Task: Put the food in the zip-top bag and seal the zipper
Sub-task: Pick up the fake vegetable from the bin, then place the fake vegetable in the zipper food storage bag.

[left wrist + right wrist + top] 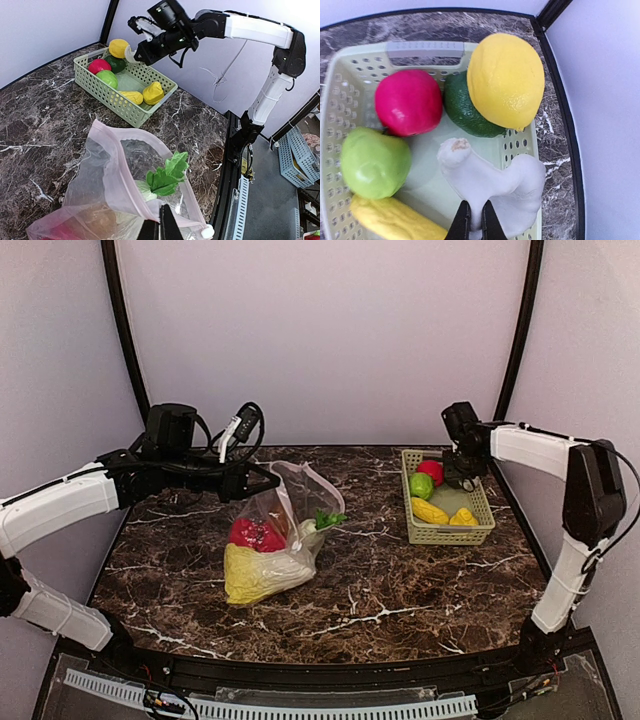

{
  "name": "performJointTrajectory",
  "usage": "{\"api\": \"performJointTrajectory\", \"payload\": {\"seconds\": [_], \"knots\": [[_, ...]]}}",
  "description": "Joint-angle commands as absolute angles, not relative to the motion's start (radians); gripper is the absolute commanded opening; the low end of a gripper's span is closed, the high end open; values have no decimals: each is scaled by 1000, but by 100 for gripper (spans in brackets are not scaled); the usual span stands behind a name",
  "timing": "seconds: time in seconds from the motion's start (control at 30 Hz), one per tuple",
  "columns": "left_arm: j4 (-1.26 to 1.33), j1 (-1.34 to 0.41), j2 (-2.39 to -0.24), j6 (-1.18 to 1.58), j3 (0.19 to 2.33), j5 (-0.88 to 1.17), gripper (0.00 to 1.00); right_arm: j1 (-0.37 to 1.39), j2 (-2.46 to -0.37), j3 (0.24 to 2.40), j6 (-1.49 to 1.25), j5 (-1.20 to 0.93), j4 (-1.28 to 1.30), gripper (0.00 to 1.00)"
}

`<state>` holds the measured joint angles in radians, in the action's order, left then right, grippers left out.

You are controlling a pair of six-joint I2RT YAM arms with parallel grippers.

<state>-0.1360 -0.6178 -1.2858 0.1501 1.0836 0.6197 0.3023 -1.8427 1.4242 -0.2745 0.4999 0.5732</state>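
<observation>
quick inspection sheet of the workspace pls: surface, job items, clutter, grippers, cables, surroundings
surface: dark marble table, no spills seen
job's things: zip-top bag mouth open, holding cabbage, red piece, radish; more food in green basket
clutter: nothing seen
grippers: left gripper pinches bag rim; right gripper shut on pale lumpy piece
cables: black loop at left wrist
surroundings: pale walls; blue crates off-table

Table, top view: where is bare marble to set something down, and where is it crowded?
Bare: the table between zip-top bag and basket, and the near strip. Crowded: the basket, where the right gripper pinches the pale lumpy piece; the bag's mouth, held by the left gripper.
</observation>
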Motion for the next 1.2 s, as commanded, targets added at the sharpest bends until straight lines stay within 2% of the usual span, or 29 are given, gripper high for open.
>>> {"api": "performJointTrajectory", "payload": {"seconds": [0.0,0.17,0.33,0.47,0.63,0.77,1.17], "knots": [[-129,-615,-1243,143,1079,627,1,298,-1640,1367,-271,318,572,0],[-129,-615,-1239,143,1080,629,1,309,-1412,1279,-267,45,577,0],[-119,-616,-1247,159,1079,651,1,327,-1229,1187,-302,-409,578,2],[-103,-635,-1271,181,1077,684,1,429,-1133,1131,-347,-603,584,2],[-101,-681,-1279,180,1077,698,1,627,-1100,1130,-419,-700,538,2],[-102,-691,-1278,179,1080,709,1,761,-1143,1156,-455,-687,471,2],[-104,-693,-1265,173,1086,725,1,906,-1425,1254,-507,-586,265,0]]}}
